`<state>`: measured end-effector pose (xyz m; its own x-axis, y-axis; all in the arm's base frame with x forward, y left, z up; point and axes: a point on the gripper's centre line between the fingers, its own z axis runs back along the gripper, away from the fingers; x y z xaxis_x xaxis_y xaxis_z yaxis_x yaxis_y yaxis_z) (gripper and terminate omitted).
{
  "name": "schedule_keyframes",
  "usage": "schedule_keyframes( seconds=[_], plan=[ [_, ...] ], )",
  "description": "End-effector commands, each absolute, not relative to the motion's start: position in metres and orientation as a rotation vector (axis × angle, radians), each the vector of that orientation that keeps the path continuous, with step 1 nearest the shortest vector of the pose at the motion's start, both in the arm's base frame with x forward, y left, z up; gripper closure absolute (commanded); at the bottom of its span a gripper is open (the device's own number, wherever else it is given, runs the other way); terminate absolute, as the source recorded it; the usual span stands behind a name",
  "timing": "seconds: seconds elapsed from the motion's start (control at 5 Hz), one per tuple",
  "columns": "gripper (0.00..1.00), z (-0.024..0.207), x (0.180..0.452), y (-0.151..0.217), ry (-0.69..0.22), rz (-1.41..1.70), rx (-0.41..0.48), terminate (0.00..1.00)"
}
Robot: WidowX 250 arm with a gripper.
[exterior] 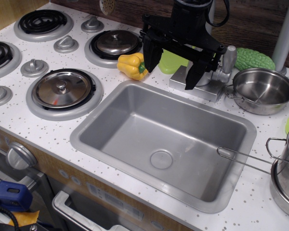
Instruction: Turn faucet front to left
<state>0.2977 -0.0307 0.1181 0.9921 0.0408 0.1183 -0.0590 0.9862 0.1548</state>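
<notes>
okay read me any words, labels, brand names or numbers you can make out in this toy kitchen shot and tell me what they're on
No text can be read anywhere in this view.
The pale panel on the cabinet front below the sink carries faint marks, too blurred to read.
The stove knobs, pot lids, steel bowl, faucet and black claw show no lettering.

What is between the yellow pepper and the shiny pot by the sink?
In the one view, the black gripper and the faucet stand between the yellow pepper and the pot.
</notes>
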Motion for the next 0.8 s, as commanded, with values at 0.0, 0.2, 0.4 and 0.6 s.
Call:
schedule_keyframes(
  seconds=[0.0, 0.2, 0.4, 0.6],
  plan=[
    [0.00, 0.118, 0.298, -0.031, -0.115, 0.050, 0.159, 0.00],
    [0.00, 0.124, 0.296, -0.048, -0.158, 0.041, 0.150, 0.00],
    [0.00, 0.129, 0.306, -0.063, -0.167, 0.042, 0.130, 0.00],
    [0.00, 0.126, 0.316, -0.075, -0.210, 0.044, 0.137, 0.00]
  ],
)
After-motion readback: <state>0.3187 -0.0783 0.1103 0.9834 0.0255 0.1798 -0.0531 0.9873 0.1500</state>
